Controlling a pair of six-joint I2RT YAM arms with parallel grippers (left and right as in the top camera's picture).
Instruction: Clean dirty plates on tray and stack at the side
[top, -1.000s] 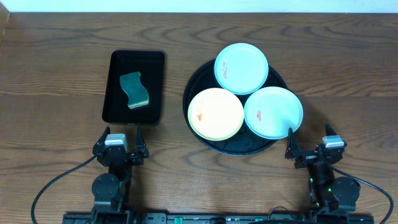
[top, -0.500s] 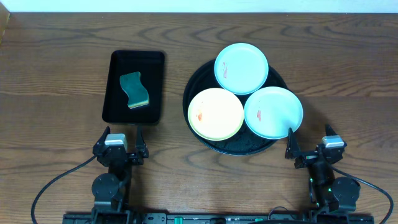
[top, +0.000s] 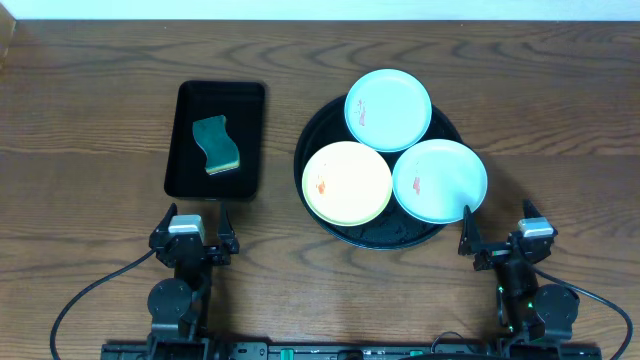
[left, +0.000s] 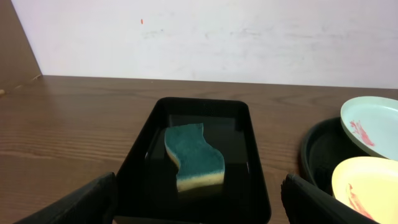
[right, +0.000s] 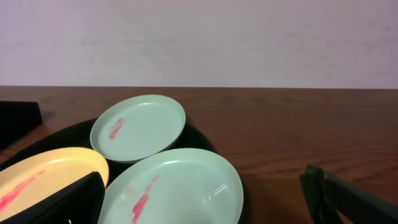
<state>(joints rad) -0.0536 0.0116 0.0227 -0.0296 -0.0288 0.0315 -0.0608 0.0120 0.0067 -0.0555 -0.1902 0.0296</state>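
The left end effector (top: 196, 222) and right end effector (top: 497, 232) are gaping wide, empty, while three plates (top: 347, 182) are lying on the tray (top: 380, 236) farther back.

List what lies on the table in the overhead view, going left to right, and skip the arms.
First the rectangular black tray holding the sponge → yellow plate → far mint plate → right-hand mint plate. All three plates sit on the round black tray.
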